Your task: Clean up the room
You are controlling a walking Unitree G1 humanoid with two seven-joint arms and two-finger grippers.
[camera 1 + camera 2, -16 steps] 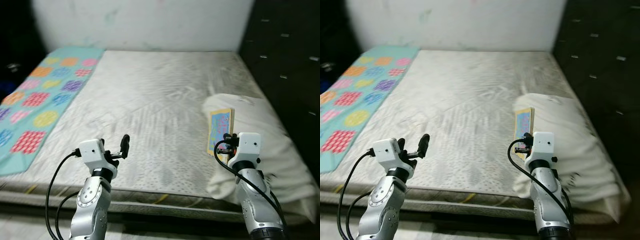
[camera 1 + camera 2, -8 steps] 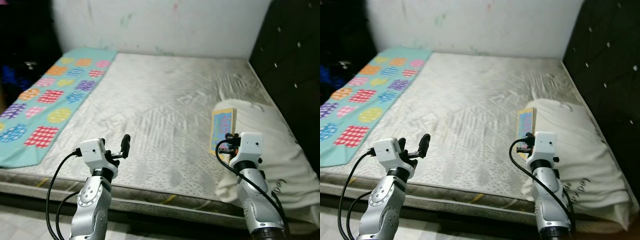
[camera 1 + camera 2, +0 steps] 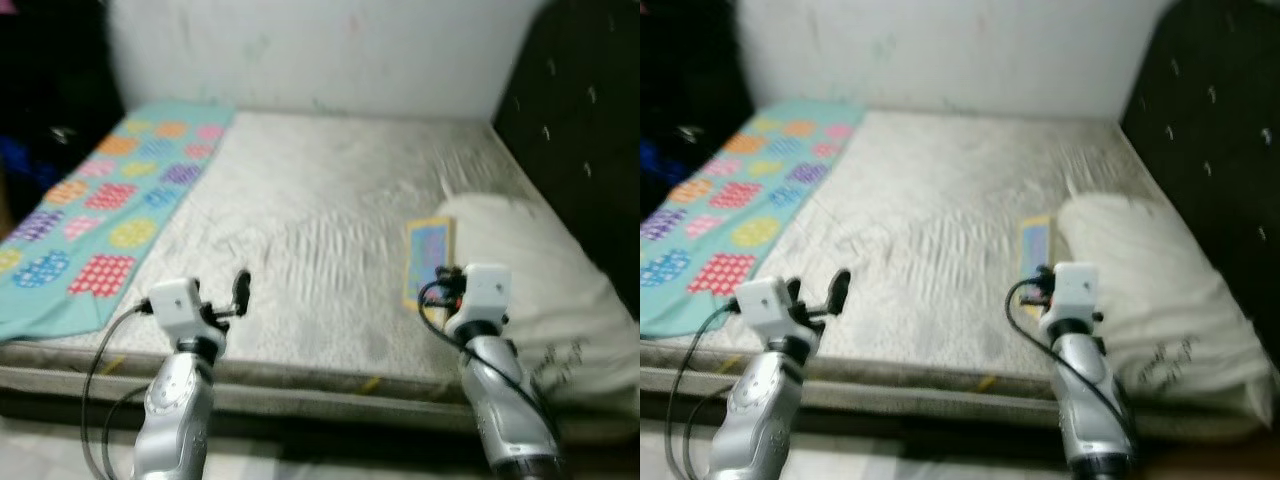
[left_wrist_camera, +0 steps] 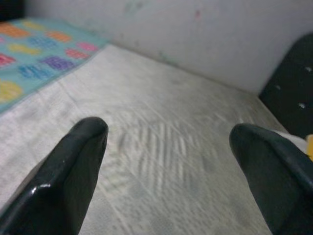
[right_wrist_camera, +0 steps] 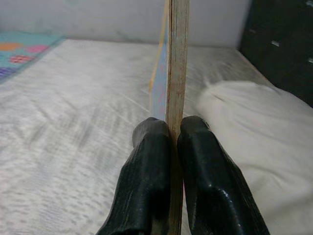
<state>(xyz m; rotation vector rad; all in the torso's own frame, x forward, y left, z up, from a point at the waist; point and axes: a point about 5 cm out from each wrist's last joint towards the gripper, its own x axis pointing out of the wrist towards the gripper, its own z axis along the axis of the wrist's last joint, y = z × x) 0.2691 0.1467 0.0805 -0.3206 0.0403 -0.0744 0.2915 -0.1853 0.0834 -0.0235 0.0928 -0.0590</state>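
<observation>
I see the right gripper [image 5: 173,134] clamped on a thin wooden board [image 5: 175,58]: its two fingers [image 5: 146,161] press flat on either face, with the board standing edge-on above the mattress [image 3: 320,210], just beside the white pillow [image 3: 530,270]. The board's coloured face [image 3: 428,255] shows in the head views. My left gripper [image 4: 166,147] is held over the mattress's near edge, fingers spread apart and holding nothing. Against half a second ago the whole view has shifted and blurred, so the camera moved; both grips match. A patterned teal blanket [image 3: 90,200] lies on the far left. The print on the board is too blurred to read
</observation>
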